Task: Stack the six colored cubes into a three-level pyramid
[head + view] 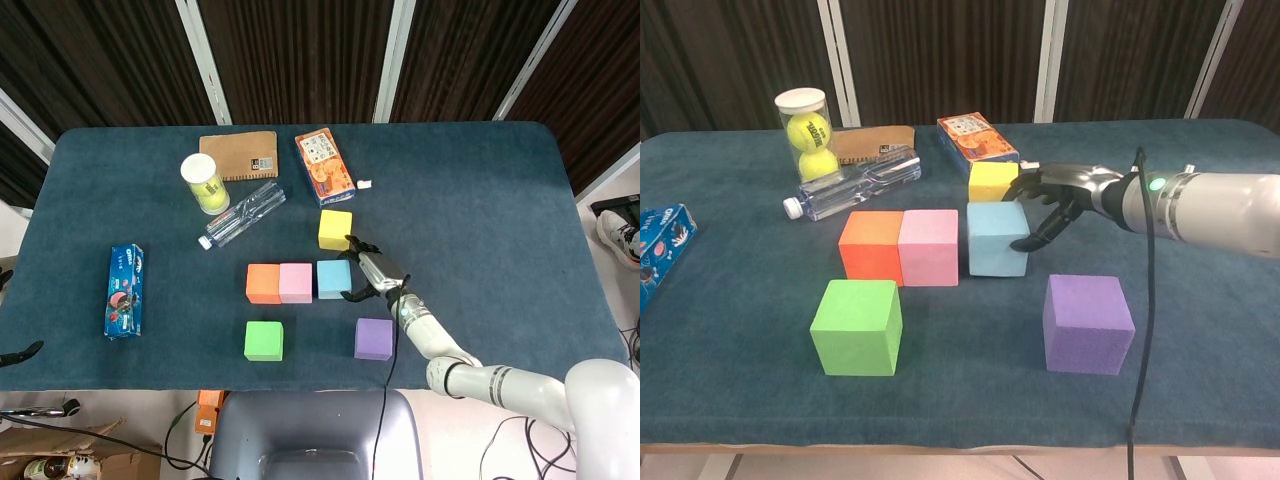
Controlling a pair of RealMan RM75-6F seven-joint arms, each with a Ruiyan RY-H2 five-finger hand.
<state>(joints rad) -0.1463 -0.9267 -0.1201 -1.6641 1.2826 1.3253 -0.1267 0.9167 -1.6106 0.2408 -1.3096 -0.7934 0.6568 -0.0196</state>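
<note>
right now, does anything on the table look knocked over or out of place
Mostly tidy. The clear plastic water bottle lies on its side, diagonally, beside the upright tube of tennis balls. The light blue cube, with the right hand against it, sits a small gap from the pink cube. Nothing looks spilled or damaged.

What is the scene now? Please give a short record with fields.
base row: orange cube, pink cube, light blue cube, side by side
right hand: fingers against the light blue cube's right side
loose cubes: yellow cube, green cube, purple cube
stacked levels: none yet
left hand: open above the table's left edge
</note>
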